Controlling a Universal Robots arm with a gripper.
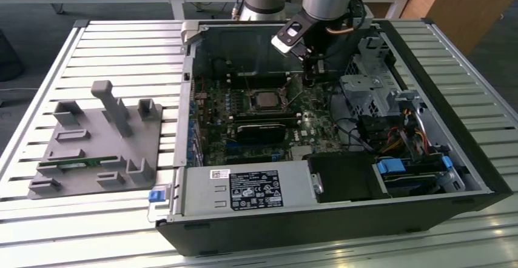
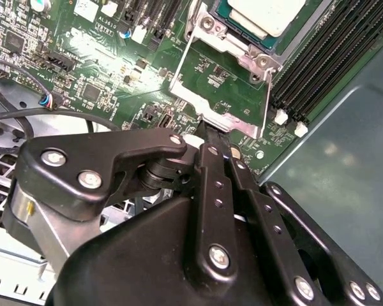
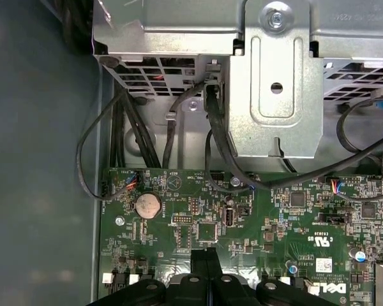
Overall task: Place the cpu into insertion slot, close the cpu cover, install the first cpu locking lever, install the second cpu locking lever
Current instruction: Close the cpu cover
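The cpu, with its pale silvery top, lies flat in the insertion slot, whose silver rim borders it. The slot sits mid-board in the exterior view, and the cpu is in it. The cpu cover, a thin silver frame through whose window the green board shows, is swung open away from the cpu. My gripper is shut with nothing between its black fingers, and their tips meet the cover's free edge. In the first wrist view the gripper hangs over the board. In the exterior view the gripper is right of the slot.
Long black memory slots run beside the socket. A silver drive cage and black cables crowd the case wall by the gripper. A black graphics card and the power supply lie nearer. A grey fixture stands on the exterior view's left.
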